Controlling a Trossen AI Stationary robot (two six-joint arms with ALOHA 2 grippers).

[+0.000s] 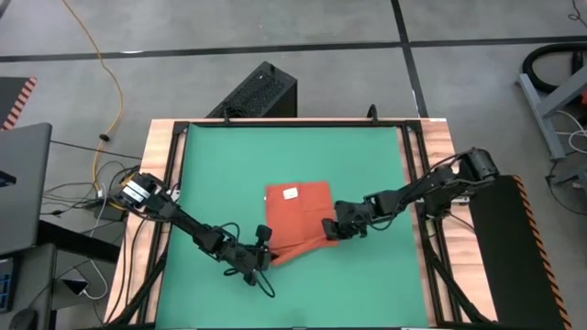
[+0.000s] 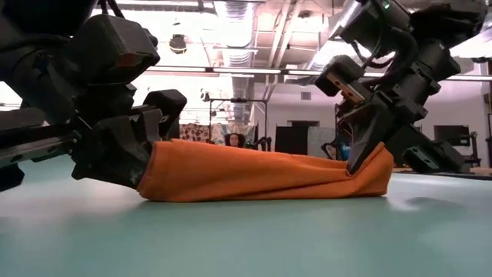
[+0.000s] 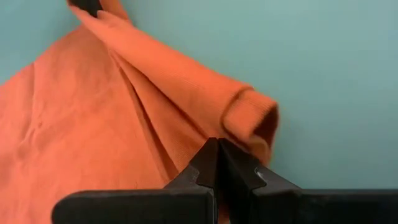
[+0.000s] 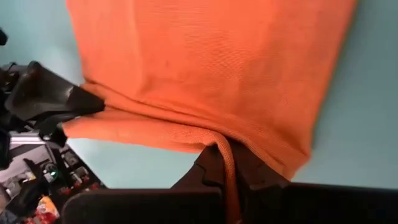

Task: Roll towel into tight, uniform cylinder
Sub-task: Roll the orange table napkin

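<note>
You won't find any text you can read here. The towel (image 1: 299, 220) carries a small white tag (image 1: 291, 192), but whatever is printed on it is too small to make out from above. No brand, number or sign shows legibly on the arms or in the room behind.

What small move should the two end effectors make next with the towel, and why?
Probably carry the pinched fold farther over the flat part. The left end effector and right end effector, both shut on the towel, hold only one short rolled turn; most lies flat on the green mat.
</note>
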